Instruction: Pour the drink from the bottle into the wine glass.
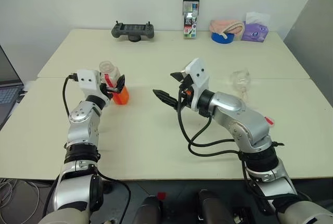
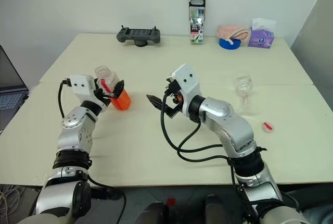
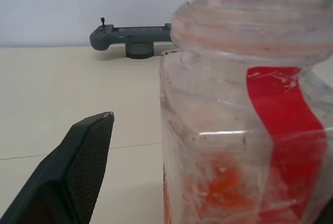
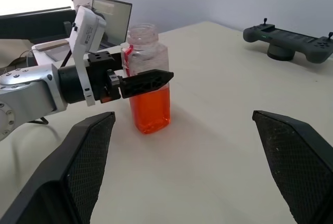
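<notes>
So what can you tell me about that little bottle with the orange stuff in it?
The bottle is small, clear plastic, with a red-and-white label band and a threaded neck with no cap on. It stands upright on the cream table, roughly the lower half filled with the orange-red drink. The left gripper has its black fingers on either side of it, spread open; whether they touch the plastic is unclear.

A: We note the bottle (image 4: 148,81) upright on the table, cap off, neck threads bare. The drink (image 4: 151,108), translucent orange-red, fills its lower part; a red label strip runs down one side.

B: We log the wine glass (image 2: 242,89) standing upright, clear, well apart from the bottle. We cannot tell if it holds any liquid.
</notes>
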Action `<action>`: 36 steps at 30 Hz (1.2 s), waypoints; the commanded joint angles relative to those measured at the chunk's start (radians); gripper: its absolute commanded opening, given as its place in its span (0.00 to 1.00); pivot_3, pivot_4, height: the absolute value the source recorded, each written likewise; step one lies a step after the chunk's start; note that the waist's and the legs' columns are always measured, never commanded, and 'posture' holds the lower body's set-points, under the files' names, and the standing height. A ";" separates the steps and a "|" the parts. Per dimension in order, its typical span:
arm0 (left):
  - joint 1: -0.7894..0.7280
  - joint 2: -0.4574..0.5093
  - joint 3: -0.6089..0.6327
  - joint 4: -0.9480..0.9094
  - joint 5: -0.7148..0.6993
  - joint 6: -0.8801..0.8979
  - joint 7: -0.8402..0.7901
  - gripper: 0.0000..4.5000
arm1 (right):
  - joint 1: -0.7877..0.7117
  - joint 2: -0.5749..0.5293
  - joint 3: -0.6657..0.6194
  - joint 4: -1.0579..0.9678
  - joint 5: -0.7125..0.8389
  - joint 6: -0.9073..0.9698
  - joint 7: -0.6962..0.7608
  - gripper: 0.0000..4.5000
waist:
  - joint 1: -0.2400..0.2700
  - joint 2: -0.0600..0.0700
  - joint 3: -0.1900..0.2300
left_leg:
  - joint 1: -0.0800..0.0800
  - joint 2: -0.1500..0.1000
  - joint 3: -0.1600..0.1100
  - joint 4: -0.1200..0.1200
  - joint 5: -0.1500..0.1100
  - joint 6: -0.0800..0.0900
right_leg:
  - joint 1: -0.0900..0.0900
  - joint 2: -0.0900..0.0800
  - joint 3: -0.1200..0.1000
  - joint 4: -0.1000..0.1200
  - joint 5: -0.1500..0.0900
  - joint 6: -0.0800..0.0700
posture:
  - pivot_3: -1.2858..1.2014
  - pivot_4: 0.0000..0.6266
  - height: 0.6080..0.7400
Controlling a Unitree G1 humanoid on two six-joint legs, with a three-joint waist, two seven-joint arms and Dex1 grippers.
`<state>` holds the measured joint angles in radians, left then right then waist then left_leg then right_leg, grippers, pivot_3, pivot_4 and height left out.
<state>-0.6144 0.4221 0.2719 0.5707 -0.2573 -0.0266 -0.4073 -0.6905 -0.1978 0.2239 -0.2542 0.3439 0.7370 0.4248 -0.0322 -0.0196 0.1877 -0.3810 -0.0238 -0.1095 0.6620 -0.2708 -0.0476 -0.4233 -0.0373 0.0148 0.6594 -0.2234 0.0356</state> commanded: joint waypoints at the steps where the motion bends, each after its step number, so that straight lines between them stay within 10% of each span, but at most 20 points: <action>1: 0.060 0.001 0.012 -0.138 -0.020 0.034 0.011 1.00 | -0.023 -0.043 -0.062 -0.021 -0.005 0.002 0.006 1.00 | 0.000 0.000 0.000 | 0.000 0.000 0.000 0.000 0.000 0.000 | 0.000 0.000 0.000 0.000 0.000 0.000 | 0.52 0.24 1.00; 16: 0.671 0.090 -0.033 -0.963 -0.324 0.433 -0.189 1.00 | -0.305 -0.325 -0.334 0.196 -0.038 0.580 -0.176 1.00 | -0.001 0.001 0.001 | 0.000 0.001 0.003 -0.001 0.000 0.000 | 0.000 0.000 0.002 -0.002 -0.001 -0.002 | 0.52 0.24 1.00; 22: 0.588 0.145 -0.212 -1.085 -0.362 0.544 -0.283 1.00 | -0.522 -0.369 -0.284 0.606 -0.066 0.798 -0.147 1.00 | 0.004 0.002 0.001 | 0.001 0.001 0.003 0.000 0.001 0.002 | 0.003 0.001 0.001 -0.003 -0.005 -0.005 | 0.52 0.24 1.00; 30: 0.394 0.062 -0.362 -0.978 -0.282 0.505 -0.316 1.00 | -0.748 -0.371 0.013 1.343 -0.252 0.438 0.154 1.00 | -0.013 0.003 0.001 | 0.000 0.002 0.007 -0.003 0.000 0.003 | 0.002 0.002 0.003 -0.008 0.000 -0.004 | 0.52 0.24 1.00; 36: 0.419 0.042 -0.368 -0.981 -0.246 0.473 -0.299 1.00 | -0.770 -0.336 -0.034 1.532 -0.315 0.258 0.151 0.92 | -0.023 0.003 0.001 | -0.001 0.002 0.008 -0.009 -0.001 0.005 | 0.000 0.001 0.004 -0.012 0.001 -0.004 | 0.52 0.24 1.00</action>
<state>-0.1998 0.4668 -0.0992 -0.3834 -0.5100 0.4706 -0.7088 -1.4255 -0.5330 0.2150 1.2560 0.0453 1.0378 0.5852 -0.0552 -0.0163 0.1892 -0.3815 -0.0219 -0.1013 0.6520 -0.2721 -0.0428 -0.4234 -0.0359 0.0190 0.6468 -0.2228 0.0318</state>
